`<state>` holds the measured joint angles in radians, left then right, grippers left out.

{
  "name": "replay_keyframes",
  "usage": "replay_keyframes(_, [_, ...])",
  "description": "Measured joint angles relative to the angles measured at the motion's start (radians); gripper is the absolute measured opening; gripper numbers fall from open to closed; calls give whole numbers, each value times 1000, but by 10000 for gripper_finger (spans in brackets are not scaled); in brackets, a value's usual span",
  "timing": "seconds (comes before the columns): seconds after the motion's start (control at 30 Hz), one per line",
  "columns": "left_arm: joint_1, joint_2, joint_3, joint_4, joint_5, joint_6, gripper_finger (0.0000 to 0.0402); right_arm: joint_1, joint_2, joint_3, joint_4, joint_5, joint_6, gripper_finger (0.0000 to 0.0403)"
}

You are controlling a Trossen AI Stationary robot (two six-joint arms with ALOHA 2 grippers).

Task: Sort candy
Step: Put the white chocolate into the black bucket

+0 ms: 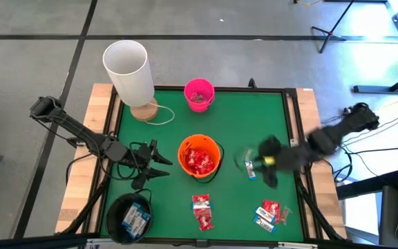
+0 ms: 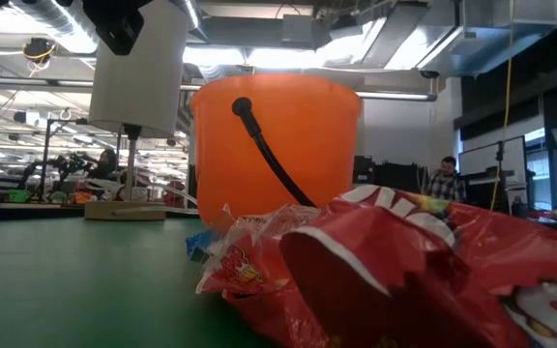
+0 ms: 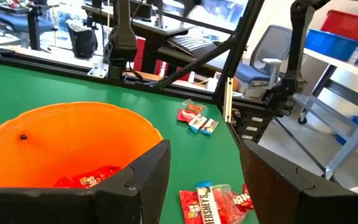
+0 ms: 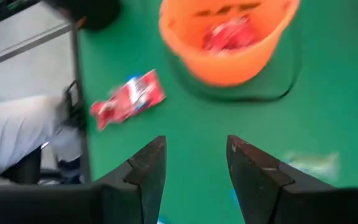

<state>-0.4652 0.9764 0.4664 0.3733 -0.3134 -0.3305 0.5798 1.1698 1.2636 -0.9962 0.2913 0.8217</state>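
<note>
Item: candy, loose stock on the green counter.

Location: I count one cluster of red packets in front of the orange bucket, a second mixed cluster of red packets and white-and-blue bars toward the right front corner, and a white-and-blue bar and a pale clear packet just beside the right end effector. More red packets already sit inside the orange bucket; white-and-blue bars sit inside the black bucket at the left front. The pink bucket stands at the back, contents unclear.

Handling, as I judge it: very light, crinkly foil, slick and springy; packets flex and slide under a pinch, and neighbours may come up together. The bars look stiffer and narrow. I would take a red packet across its short width near the middle, not by the loose crimped end; a bar across its narrow sides.

End effectors: right one moves well above the counter right of the orange bucket, fingers apart, nothing between them in its wrist view. Left end effector waits just left of the orange bucket, fingers apart and empty.

Also present: white lamp, back left.
</note>
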Motion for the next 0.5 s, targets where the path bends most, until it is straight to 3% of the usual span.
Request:
replay_keyframes(0.1, [0, 0, 0, 0, 0, 0, 184, 183, 50, 0, -4, 94, 155, 166])
replay_keyframes(0.23, [0, 0, 0, 1, 0, -1, 184, 328, 149, 0, -23, 135, 344, 166])
replay_keyframes(0.5, [0, 0, 0, 1, -15, -1, 184, 419, 398, -1, -15, -67, 538, 166])
